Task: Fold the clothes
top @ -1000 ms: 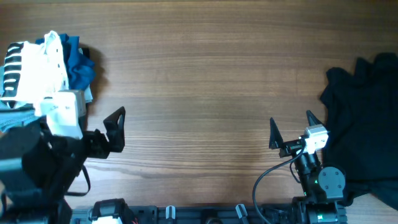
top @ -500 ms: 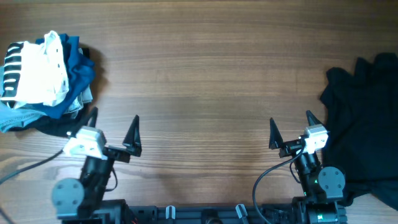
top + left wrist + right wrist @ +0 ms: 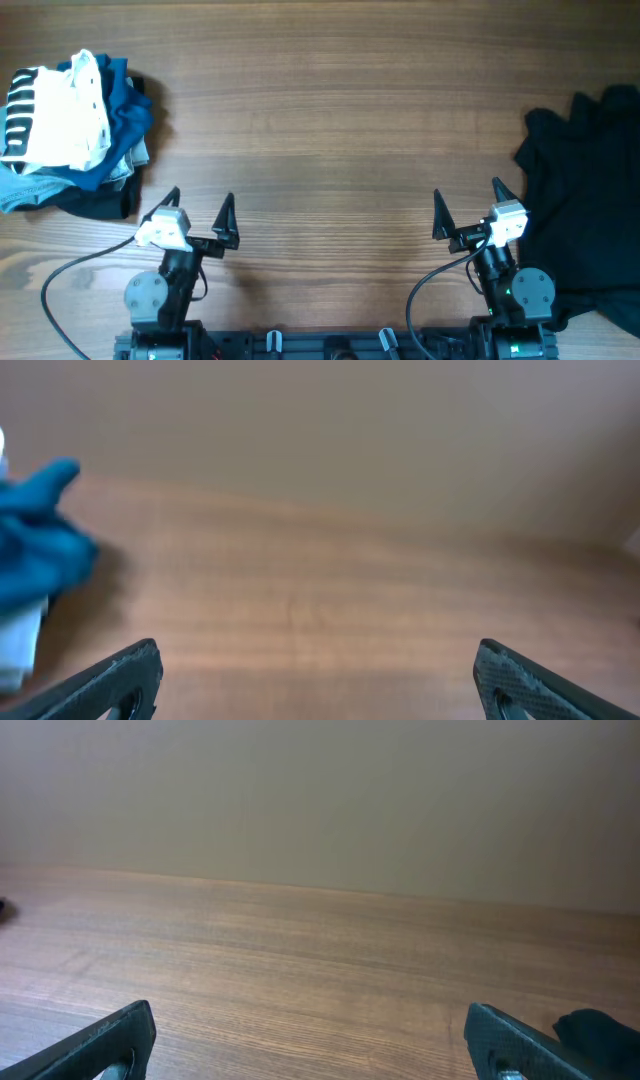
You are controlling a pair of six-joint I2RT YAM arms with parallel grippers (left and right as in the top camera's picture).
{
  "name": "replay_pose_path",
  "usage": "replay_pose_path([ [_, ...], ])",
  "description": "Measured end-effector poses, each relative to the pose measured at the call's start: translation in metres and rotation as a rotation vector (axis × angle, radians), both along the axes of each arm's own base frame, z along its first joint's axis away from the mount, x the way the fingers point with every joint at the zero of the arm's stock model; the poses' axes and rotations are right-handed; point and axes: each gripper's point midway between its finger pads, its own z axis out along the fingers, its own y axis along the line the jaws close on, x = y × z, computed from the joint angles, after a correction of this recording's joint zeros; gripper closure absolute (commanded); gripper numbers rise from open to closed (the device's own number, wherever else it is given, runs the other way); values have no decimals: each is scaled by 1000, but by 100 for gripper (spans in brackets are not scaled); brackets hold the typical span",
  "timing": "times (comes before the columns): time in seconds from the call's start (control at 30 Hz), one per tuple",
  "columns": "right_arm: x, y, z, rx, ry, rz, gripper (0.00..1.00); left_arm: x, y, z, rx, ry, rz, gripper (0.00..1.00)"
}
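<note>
fully spread, jaws of left gripper (image 3: 200,196), right gripper (image 3: 467,190), empty

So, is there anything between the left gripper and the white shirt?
Nothing covers the white shirt. Only bare table lies in front of the open left gripper, but the blue polo shirt and a dark garment under the white shirt stick out on the gripper's side.

A: What kind of place is this?
B: A robotics lab bench. Evidence: a bare wooden table (image 3: 330,110), a left arm (image 3: 160,290) and a right arm (image 3: 512,285) mounted on a black rail (image 3: 300,347) at its edge, a trailing cable (image 3: 410,300), a plain beige wall (image 3: 320,790).
</note>
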Motion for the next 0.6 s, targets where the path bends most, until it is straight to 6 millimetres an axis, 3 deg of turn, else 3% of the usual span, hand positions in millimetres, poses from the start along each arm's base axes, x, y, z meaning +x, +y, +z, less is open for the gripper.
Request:
replay_pose_path([
  [0.6,0,0,0,0,0,0,0,0,1,0,-3,-1,7,0],
])
